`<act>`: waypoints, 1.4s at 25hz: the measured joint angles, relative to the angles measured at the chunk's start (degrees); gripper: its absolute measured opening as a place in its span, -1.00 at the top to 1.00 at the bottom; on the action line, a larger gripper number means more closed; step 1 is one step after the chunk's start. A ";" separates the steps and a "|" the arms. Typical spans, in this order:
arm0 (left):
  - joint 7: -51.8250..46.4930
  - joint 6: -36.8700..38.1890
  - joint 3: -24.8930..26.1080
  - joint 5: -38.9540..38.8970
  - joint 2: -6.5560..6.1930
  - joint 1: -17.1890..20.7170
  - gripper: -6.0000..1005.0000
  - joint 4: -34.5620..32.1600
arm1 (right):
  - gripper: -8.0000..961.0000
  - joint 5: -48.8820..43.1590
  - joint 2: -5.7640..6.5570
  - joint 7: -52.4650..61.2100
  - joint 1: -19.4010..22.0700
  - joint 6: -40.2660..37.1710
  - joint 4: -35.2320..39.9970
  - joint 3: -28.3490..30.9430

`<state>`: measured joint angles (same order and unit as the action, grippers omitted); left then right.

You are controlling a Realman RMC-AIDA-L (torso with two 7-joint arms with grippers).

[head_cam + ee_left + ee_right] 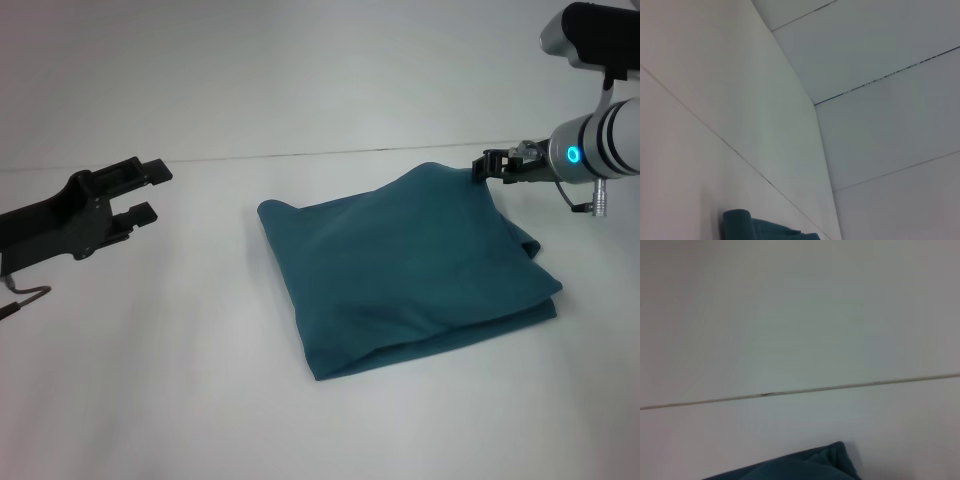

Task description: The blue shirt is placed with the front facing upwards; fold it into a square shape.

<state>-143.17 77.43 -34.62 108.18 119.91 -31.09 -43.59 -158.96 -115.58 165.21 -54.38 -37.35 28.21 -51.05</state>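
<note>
White smooth table [150,380] bears soft, squarish folded blue shirt [410,265]

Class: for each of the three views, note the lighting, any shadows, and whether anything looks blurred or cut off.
Head view: soft, even light; the blue shirt casts only a faint shadow along its near edge on the table; no glare. Left wrist view: dim and greenish, shirt cut off at the frame edge. Right wrist view: soft focus, shirt corner slightly blurred and cut off.
</note>
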 joint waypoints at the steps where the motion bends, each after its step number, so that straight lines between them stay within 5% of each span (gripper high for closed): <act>1: 0.00 0.00 -0.01 0.00 0.02 0.03 -0.50 0.00 | 0.06 0.00 -0.15 -0.05 0.04 0.19 -0.05 0.02; 10: 0.23 0.00 -0.01 0.01 0.10 0.18 -0.50 0.01 | 0.06 2.91 -1.21 -1.16 -0.01 2.55 -1.08 -1.42; 19: 0.40 -0.04 0.00 0.01 0.25 0.20 -0.50 0.09 | 0.06 -7.81 -1.88 3.14 -4.94 6.57 -6.44 -3.38; 31: 0.43 0.41 0.00 -0.64 0.23 0.24 -0.50 0.09 | 0.07 -8.91 1.26 7.05 -2.43 0.67 -2.79 -3.61; 35: 0.38 0.48 -0.01 -0.70 0.23 0.16 -0.50 0.09 | 0.07 -8.70 0.93 6.84 -0.40 -3.40 2.45 -2.54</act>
<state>-142.80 77.91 -34.63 107.49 120.14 -30.93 -43.50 -167.66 -114.65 172.05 -54.79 -40.75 30.66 -53.60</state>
